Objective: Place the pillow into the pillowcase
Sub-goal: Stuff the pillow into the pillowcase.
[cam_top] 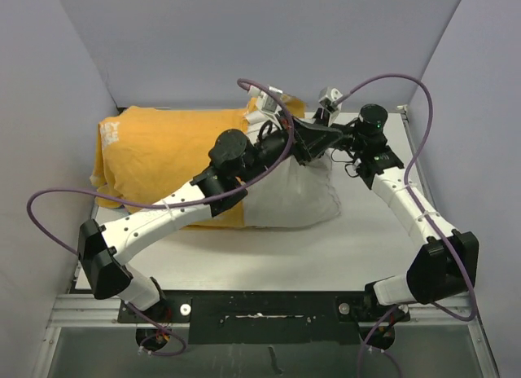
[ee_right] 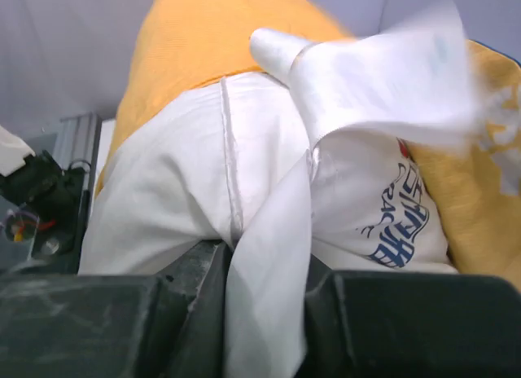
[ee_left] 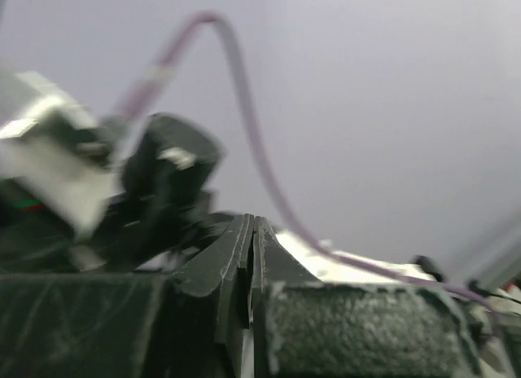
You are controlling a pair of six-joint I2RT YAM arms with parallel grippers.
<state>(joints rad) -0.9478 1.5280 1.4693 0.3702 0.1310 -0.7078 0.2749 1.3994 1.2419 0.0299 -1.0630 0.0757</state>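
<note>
The pillowcase (cam_top: 163,150) lies mustard-yellow side up at the back left of the table. The white pillow (cam_top: 297,199) sticks out of its right end. In the right wrist view the pillow (ee_right: 179,182) shows its blue and red logo (ee_right: 403,223), with the yellow pillowcase (ee_right: 203,36) behind it. My right gripper (ee_right: 264,288) is shut on a fold of white pillow fabric; from above it (cam_top: 313,143) is at the pillow's far corner. My left gripper (cam_top: 286,140) is beside it; its jaws (ee_left: 252,223) are shut and point up at the wall, with no fabric showing past the tips.
Grey walls close the table at the back and on both sides. Purple cables (cam_top: 415,93) loop above both arms. The right arm's wrist (ee_left: 163,174) is close in front of the left gripper. An aluminium frame (ee_right: 73,150) stands at the table's edge.
</note>
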